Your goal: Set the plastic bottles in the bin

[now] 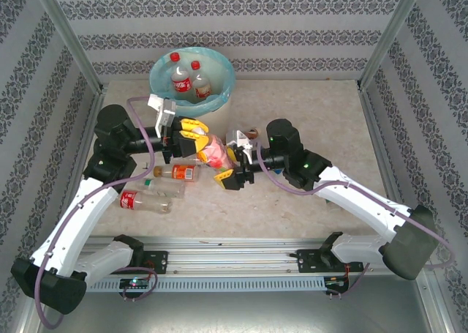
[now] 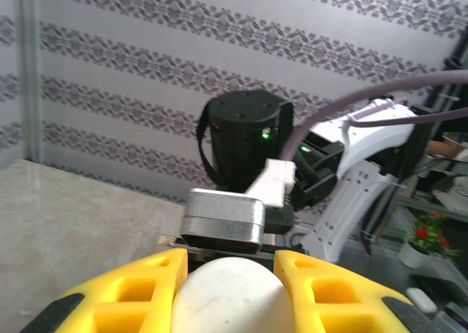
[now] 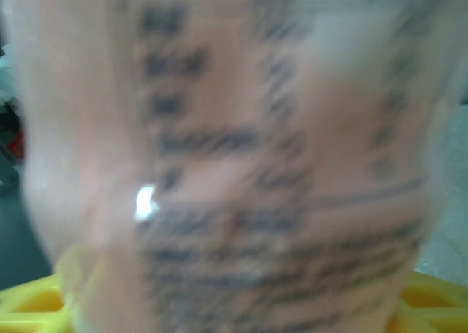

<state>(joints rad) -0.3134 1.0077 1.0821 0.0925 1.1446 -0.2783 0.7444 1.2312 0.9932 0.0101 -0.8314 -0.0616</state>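
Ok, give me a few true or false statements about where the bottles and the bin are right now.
Two red-capped bottles lie in the bin. True.
The bin stands at the near edge. False: it stands at the table's far side.
A pink-labelled bottle sits between the left tool and the right tool. True.
No bottles lie on the table. False: several bottles lie there, left of centre.

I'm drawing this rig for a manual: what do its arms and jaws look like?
The left arm and right arm match: white links, black joints, some with small green lights, and a purplish cable looping along each. The jaws are bright yellow, blocky plastic with square cut-outs.
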